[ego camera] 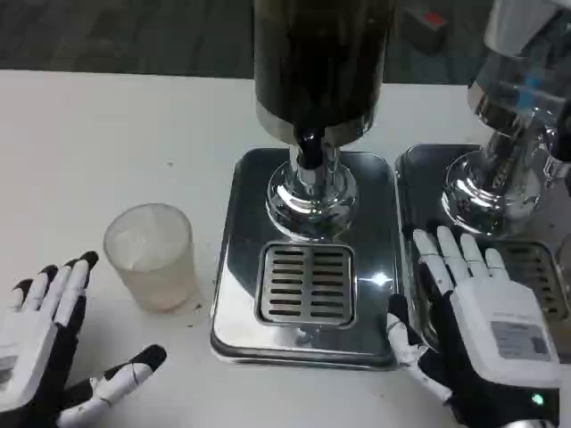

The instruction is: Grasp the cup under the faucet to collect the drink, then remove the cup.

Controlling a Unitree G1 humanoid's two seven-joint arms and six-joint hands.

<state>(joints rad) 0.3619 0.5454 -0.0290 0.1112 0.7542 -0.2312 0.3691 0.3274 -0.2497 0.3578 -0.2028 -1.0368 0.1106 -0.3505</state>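
1. Left hand point(40, 357) waits low on the counter point(80, 143), fingers point(62, 290) spread, holding nothing.
2. Right hand point(486, 330) lies flat, fingers splayed, beside the drip tray point(308, 283).
3. The cup point(150, 256) stands left of the tray, not under the faucet point(310, 147); a clumsy grip could tip it.

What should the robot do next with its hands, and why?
Probably move the left hand in to grip the frosted cup: the hand is open beside it, and the cup stands on the table, not yet under the faucet.
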